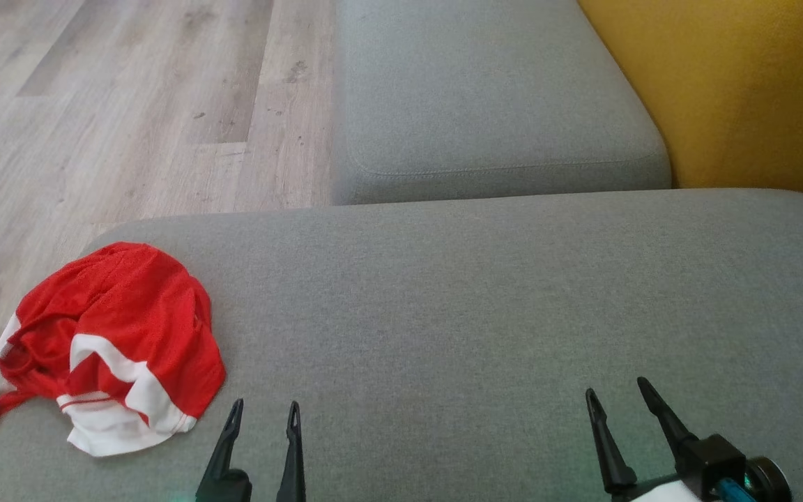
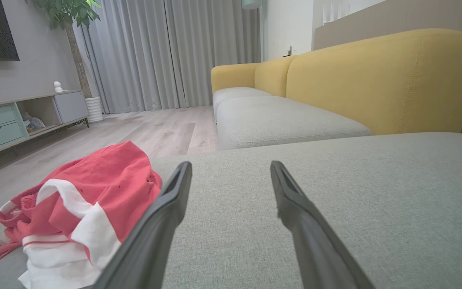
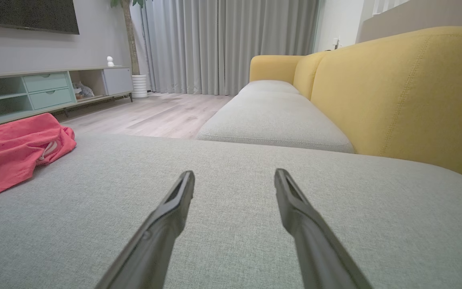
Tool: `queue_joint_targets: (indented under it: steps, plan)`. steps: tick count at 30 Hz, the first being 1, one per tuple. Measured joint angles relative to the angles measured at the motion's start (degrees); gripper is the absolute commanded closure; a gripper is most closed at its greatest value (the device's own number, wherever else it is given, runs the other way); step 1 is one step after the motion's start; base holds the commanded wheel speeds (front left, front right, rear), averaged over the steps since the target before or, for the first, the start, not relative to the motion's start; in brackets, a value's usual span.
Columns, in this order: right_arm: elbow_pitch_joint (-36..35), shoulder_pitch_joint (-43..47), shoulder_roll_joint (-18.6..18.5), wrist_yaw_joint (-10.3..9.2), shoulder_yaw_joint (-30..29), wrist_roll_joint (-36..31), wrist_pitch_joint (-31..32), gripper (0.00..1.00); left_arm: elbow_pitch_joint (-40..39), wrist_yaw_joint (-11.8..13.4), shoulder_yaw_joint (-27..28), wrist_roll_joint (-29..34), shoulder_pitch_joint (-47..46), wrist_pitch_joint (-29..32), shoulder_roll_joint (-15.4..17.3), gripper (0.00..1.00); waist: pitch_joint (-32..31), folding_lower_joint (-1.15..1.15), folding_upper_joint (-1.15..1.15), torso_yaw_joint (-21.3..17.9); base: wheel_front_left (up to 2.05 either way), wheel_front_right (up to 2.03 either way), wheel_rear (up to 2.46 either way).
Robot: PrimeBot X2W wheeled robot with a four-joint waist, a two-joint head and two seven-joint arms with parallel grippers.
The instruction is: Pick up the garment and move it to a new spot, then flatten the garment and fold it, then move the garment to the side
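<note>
Both are spread wide and empty: left pincer [image 1: 265,402] just beside the garment [image 1: 116,335], right pincer [image 1: 616,385] well apart. Bunched folds should be pinched deep.

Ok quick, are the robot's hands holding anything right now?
Left gripper: open, empty, next to the red garment.
Right gripper: open, empty, above the grey cushion.

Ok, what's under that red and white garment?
The garment lies crumpled on the grey cushion, at its left edge. The cushion under it is covered, so anything beneath the folds cannot be seen.
</note>
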Motion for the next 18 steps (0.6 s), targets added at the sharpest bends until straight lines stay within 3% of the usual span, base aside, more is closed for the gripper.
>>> queue_joint_targets:
  steps: [18]
  plan:
    - [0.2, 0.0, 0.0, 0.01, -1.4, 0.0, 0.0, 0.00, 1.0, 0.8, 1.2, 0.7, -0.1, 0.0, 0.1, 0.00, 1.2, 0.00, 0.00, 2.5, 0.00, 0.00, 0.00]
